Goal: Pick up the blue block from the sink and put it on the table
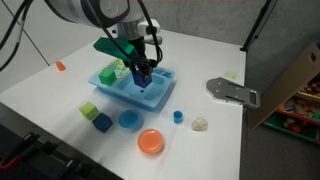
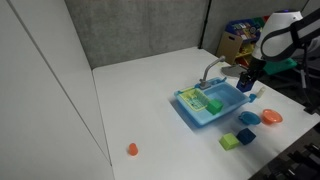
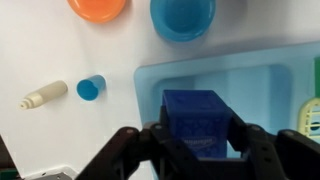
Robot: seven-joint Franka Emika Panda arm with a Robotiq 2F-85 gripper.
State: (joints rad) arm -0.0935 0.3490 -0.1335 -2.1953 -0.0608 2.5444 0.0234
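Observation:
My gripper point(image 3: 198, 140) is shut on the blue block point(image 3: 196, 118), a dark royal-blue cube held between both fingers. It hangs over the light blue sink point(image 3: 225, 78), near the basin's end closest to the bowls. In both exterior views the gripper point(image 1: 143, 74) point(image 2: 247, 82) is high above the table, and the block point(image 1: 143, 78) shows dark between the fingers. Green pieces point(image 1: 113, 72) lie in the sink's far part. The white table point(image 1: 230, 135) surrounds the sink.
On the table near the sink are a blue bowl point(image 1: 129, 120), an orange bowl point(image 1: 150, 142), a dark navy blue cube point(image 1: 102, 122), a light green cube point(image 1: 89, 110), a tiny blue cylinder point(image 1: 178, 116), a beige piece point(image 1: 200, 124) and a grey tool point(image 1: 232, 92). A small orange cone point(image 2: 132, 149) stands apart.

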